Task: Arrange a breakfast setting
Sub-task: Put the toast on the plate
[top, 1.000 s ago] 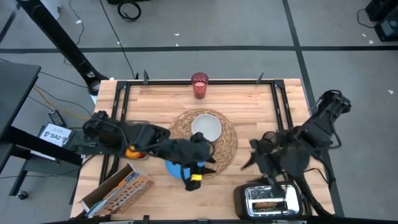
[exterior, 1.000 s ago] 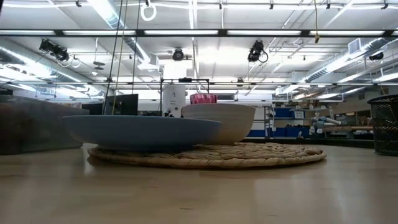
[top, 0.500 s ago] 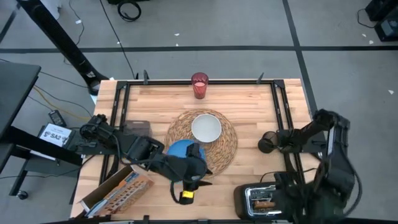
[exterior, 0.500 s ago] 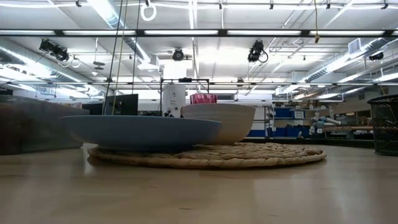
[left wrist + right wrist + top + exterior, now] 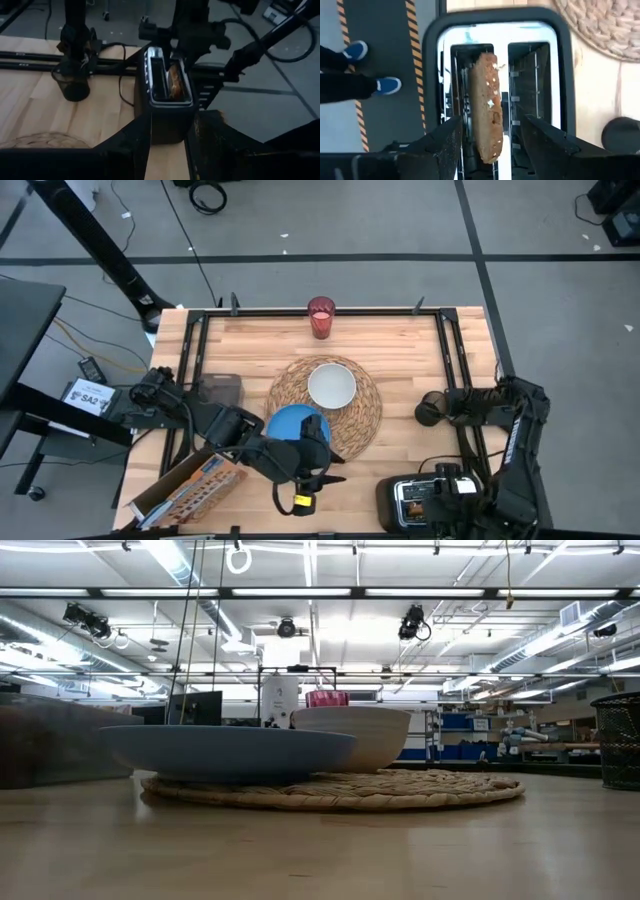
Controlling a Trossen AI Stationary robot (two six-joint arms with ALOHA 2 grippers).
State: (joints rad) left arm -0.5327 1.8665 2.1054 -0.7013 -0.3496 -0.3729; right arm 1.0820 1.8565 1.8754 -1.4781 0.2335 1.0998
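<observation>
The right gripper (image 5: 487, 131) hangs over the toaster (image 5: 497, 75), jaws open astride the toast (image 5: 487, 112); the left gripper's (image 5: 167, 137) jaws are open, empty.

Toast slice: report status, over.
Right gripper open, poised over toast slice standing in toaster. Left gripper idle beside blue plate. Nothing blocking.

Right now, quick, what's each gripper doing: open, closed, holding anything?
Left gripper: open, empty, near the blue plate.
Right gripper: open, empty, fingers either side of the brown toast slice in the black-and-silver toaster.
</observation>
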